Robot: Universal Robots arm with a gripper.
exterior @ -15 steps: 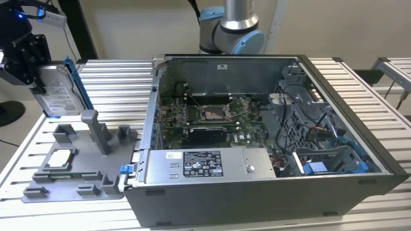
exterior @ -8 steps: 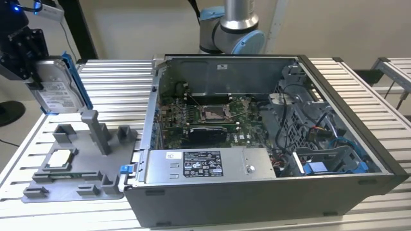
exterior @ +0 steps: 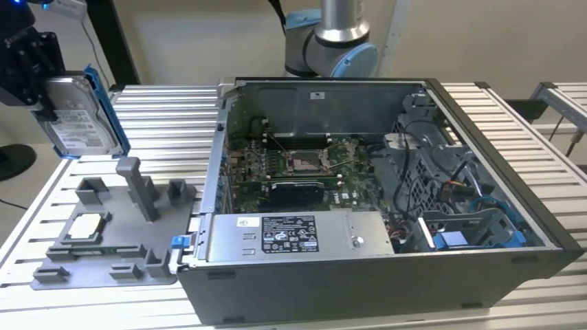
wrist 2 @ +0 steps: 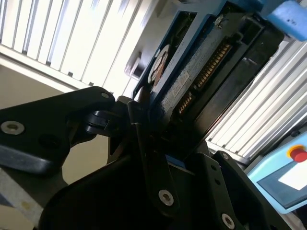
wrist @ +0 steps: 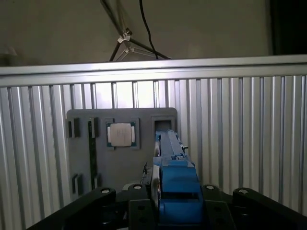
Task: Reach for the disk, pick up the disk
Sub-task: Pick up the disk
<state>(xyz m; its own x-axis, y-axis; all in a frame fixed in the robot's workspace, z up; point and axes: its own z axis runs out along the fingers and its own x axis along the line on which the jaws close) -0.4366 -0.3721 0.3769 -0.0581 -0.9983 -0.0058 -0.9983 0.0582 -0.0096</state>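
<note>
Though cut off at the exterior view's edge, the claw (exterior: 43, 102) grips the disk (exterior: 82, 124) aloft

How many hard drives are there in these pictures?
1. The disk is clamped in the robot's jaws, up in the air over the grey fixture at the exterior view's left. More could be hidden inside the open computer case.

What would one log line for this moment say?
tool: shut on disk | disk: on edge, held above grey fixture | open computer case: alongside
</note>
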